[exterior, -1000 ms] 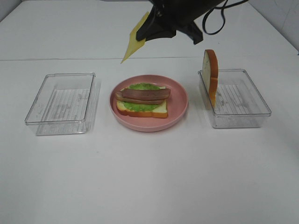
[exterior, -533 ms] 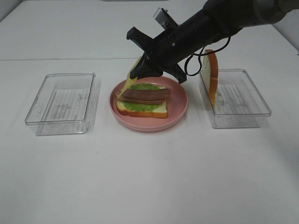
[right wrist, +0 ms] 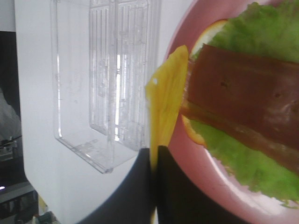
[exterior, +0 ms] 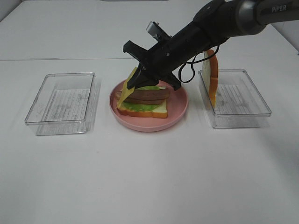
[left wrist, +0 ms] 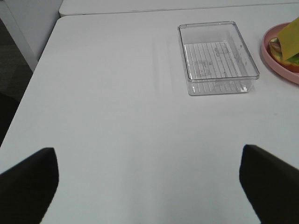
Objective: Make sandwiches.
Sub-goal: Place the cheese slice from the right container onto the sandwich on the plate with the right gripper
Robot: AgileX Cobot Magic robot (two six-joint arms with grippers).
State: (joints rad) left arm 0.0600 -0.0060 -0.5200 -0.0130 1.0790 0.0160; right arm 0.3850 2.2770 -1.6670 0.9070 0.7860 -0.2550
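Observation:
On the pink plate (exterior: 154, 125) lies the open sandwich (exterior: 142, 100): a bread slice, green lettuce (right wrist: 247, 172) and bacon strips (right wrist: 243, 98). My right gripper (exterior: 135, 77) reaches across from the right and is shut on a yellow cheese square (exterior: 125, 88). The cheese hangs tilted against the stack's left edge, and the right wrist view shows the cheese (right wrist: 163, 112) pinched between the fingertips (right wrist: 175, 186). A second bread slice (exterior: 211, 74) stands upright at the right tray's near-left wall. My left gripper (left wrist: 149, 186) stands open over bare table, out of the high view.
A clear tray (exterior: 63, 102) with nothing in it sits left of the plate; in the left wrist view this tray (left wrist: 217, 58) lies ahead of the gripper. Another clear tray (exterior: 238, 100) sits right of the plate. My right arm spans the space above the plate's right half.
The right arm has come down from high above the plate, carrying the cheese. The cheese has dropped from mid-air to the left edge of the stack. The left gripper has not moved.

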